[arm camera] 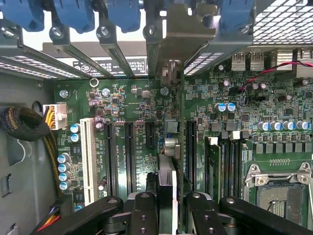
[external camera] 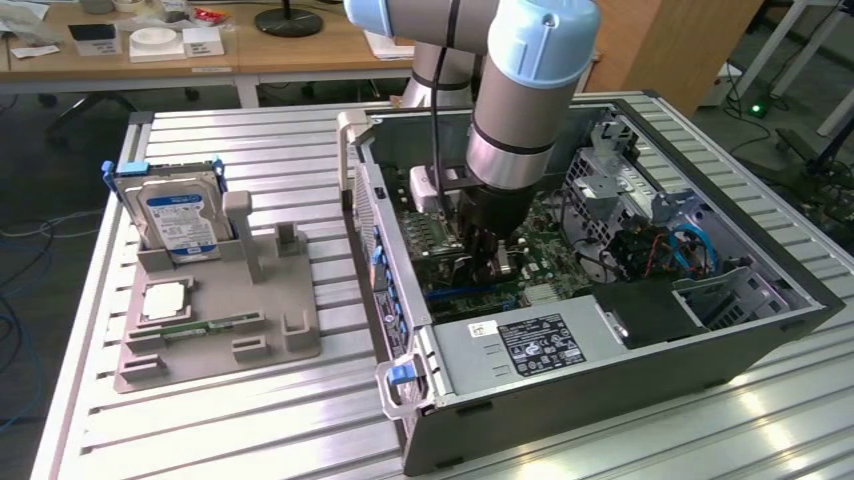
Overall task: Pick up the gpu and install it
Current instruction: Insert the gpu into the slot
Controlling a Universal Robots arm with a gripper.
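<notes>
ribbed metal tabletop carries an open computer case; inside it the pincer, partly closed, grips the gpu edge-on over the motherboard

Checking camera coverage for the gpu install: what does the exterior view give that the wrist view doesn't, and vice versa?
Exterior view: the arm down in the open case, the power supply, and on the exterior view's left a tray with the hard drive standing upright.
Wrist view: the slots close up, blue latches, an empty CPU socket, and the gpu edge-on between the fingers.
Both: the motherboard and the gripper above it.
</notes>
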